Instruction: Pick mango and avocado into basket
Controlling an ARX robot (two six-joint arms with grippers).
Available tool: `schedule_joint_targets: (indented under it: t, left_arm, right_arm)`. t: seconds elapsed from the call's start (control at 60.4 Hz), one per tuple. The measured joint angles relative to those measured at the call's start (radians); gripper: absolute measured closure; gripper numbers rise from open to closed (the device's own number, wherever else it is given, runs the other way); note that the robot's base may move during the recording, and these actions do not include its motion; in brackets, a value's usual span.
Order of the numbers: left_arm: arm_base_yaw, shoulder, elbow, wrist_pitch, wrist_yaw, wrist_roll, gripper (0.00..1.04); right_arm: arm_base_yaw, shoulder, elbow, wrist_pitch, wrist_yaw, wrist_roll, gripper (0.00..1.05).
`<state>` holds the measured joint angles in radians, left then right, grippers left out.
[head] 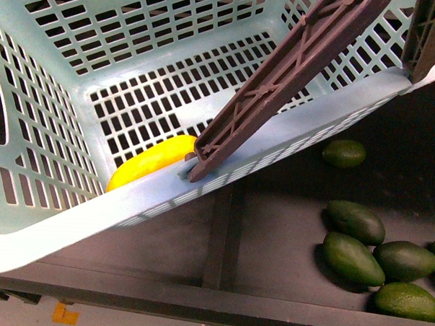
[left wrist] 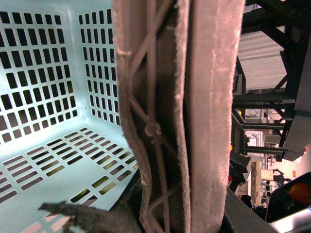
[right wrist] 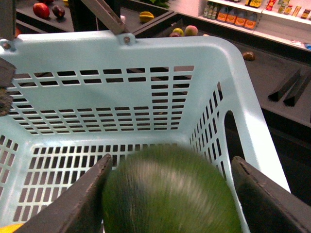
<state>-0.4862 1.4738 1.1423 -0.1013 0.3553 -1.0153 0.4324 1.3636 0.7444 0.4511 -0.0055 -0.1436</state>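
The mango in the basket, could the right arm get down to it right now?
Probably not yet. The right gripper is over the basket, but an avocado fills the space between its fingers. The mango lies uncovered on the basket floor, so the way looks free once the avocado is released.

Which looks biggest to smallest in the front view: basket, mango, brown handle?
1. basket, fills most of the frame
2. brown handle
3. mango, partly hidden behind the rim, so its full size is unsure

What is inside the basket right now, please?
The mango lies on the basket floor, partly hidden by the near rim. An avocado sits between the right gripper fingers above the floor.
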Motion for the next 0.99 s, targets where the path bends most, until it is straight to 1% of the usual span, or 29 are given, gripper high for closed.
schedule_joint_targets:
  t: [0.017,0.083,0.133,0.232,0.381,0.514,0.547,0.563,0.58,0.613,0.646,0.729,0.762,0.845,0.895,0.994]
  left_arm:
    - [0.000,0.000,0.000,0.000,0.000,0.000,0.87]
    - [0.000,0.000,0.000,0.000,0.000,0.001,0.87]
    - [0.000,0.002,0.000,0.000,0.000,-0.001,0.87]
    - [0.000,0.002,0.000,0.000,-0.003,0.000,0.87]
    - [0.002,0.002,0.000,0.000,-0.008,0.000,0.87]
    - [0.000,0.002,0.000,0.000,-0.006,0.001,0.87]
    - [-0.001,0.002,0.000,0.000,-0.003,0.000,0.87]
    - [-0.002,0.002,0.000,0.000,0.001,0.000,0.87]
    - [-0.002,0.002,0.000,0.000,0.002,-0.001,0.87]
    - [-0.002,0.002,0.000,0.000,0.006,-0.002,0.87]
    - [-0.002,0.002,0.000,0.000,0.008,-0.003,0.87]
    - [0.000,0.002,0.000,0.000,0.005,-0.005,0.87]
    - [0.000,0.002,0.000,0.000,-0.001,-0.002,0.87]
    - [0.000,0.002,0.000,0.000,-0.010,0.005,0.87]
    - [0.000,0.002,0.000,0.000,-0.008,0.005,0.87]
    - [0.000,0.002,0.000,0.000,-0.001,-0.003,0.87]
  right_arm:
    - [0.001,0.000,0.000,0.000,0.001,0.001,0.19]
    - [0.002,-0.001,0.003,0.002,0.006,0.012,0.07]
    - [-0.003,-0.006,0.003,-0.005,0.013,0.022,0.09]
    - [-0.030,-0.055,0.000,-0.040,0.038,0.053,0.09]
    - [-0.082,-0.167,-0.008,-0.086,0.048,0.105,0.09]
    - [-0.086,-0.183,-0.009,-0.085,0.053,0.120,0.09]
    - [-0.078,-0.181,-0.024,-0.050,0.123,0.126,0.12]
    - [-0.078,-0.183,-0.042,-0.015,0.177,0.126,0.16]
    - [-0.078,-0.185,-0.053,0.003,0.203,0.127,0.17]
    - [-0.083,-0.200,-0.101,0.060,0.279,0.129,0.24]
    - [-0.095,-0.217,-0.138,0.086,0.302,0.129,0.29]
    - [-0.127,-0.269,-0.221,0.120,0.297,0.130,0.42]
    - [-0.144,-0.298,-0.262,0.131,0.286,0.130,0.49]
    - [-0.173,-0.343,-0.323,0.148,0.256,0.132,0.61]
    - [-0.197,-0.378,-0.372,0.157,0.235,0.133,0.71]
    - [-0.247,-0.461,-0.471,0.167,0.180,0.133,0.98]
